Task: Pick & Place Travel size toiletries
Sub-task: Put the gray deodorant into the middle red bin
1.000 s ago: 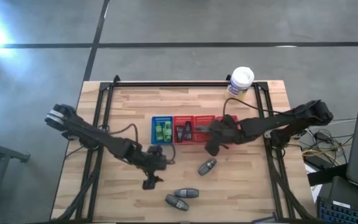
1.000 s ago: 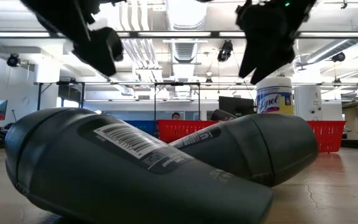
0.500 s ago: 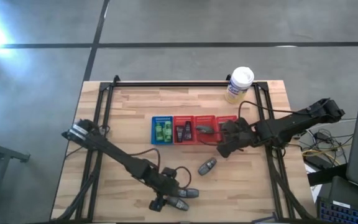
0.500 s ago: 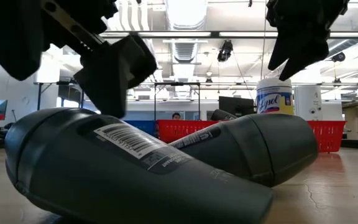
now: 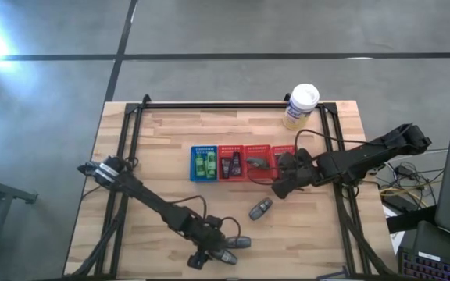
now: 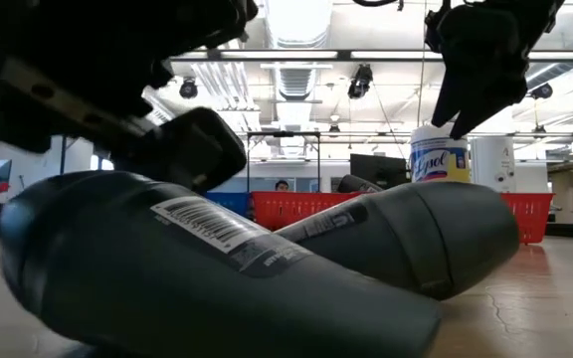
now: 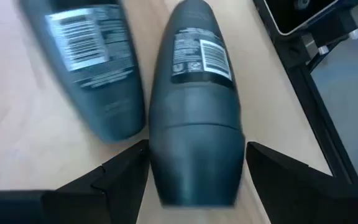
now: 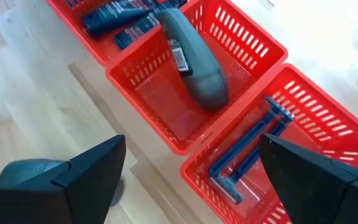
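Two grey oval containers lie side by side near the table's near edge (image 5: 235,242) (image 5: 223,256). My left gripper (image 5: 208,251) is low over them and open. In the left wrist view its fingers stand on either side of the cap end (image 7: 196,168) of one container; the other container (image 7: 95,68) lies beside it. A third grey container (image 5: 260,208) lies on the table by my right gripper (image 5: 281,187). That gripper is open and holds nothing, hovering just near of the red trays. A fourth container (image 8: 194,59) lies in the middle red tray. My left gripper has its fingers (image 7: 126,171) close beside the container's cap end, coming in low and along the container. I cannot tell whether they touch it. The container lies flat on the table.
A row of slotted trays sits mid-table: blue (image 5: 203,163) with green packets, red (image 5: 230,164) with dark tubes, red (image 8: 166,106) with the container, red (image 8: 253,149) with blue razors. A white-lidded canister (image 5: 301,105) stands at the far edge. A dark frame rail (image 7: 316,106) runs near my left gripper.
My left gripper has swung from mid-table toward the near edge and come down over the two grey containers. My right gripper has drawn back from over the red trays toward the table's right, uncovering the grey container in the middle tray.
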Motion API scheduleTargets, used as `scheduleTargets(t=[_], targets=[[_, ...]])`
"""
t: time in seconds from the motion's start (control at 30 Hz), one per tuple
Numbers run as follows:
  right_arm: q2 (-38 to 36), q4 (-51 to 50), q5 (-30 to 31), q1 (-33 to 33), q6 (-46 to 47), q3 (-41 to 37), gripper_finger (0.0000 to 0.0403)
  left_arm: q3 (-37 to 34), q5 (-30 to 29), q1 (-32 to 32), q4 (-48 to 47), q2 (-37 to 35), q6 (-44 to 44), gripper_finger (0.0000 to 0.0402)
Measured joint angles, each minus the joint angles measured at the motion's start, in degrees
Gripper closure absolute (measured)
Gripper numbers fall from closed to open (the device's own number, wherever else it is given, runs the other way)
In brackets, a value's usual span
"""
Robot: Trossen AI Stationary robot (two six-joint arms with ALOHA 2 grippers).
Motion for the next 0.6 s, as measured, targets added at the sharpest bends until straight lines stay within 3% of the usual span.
scheduleTargets(t=[0.6], targets=[[0.0,-0.2,-2.2,0.0,1.6,-1.2,0.0055,0.6,-5.4,-0.9,4.8,2.0,-0.2,0.0142]])
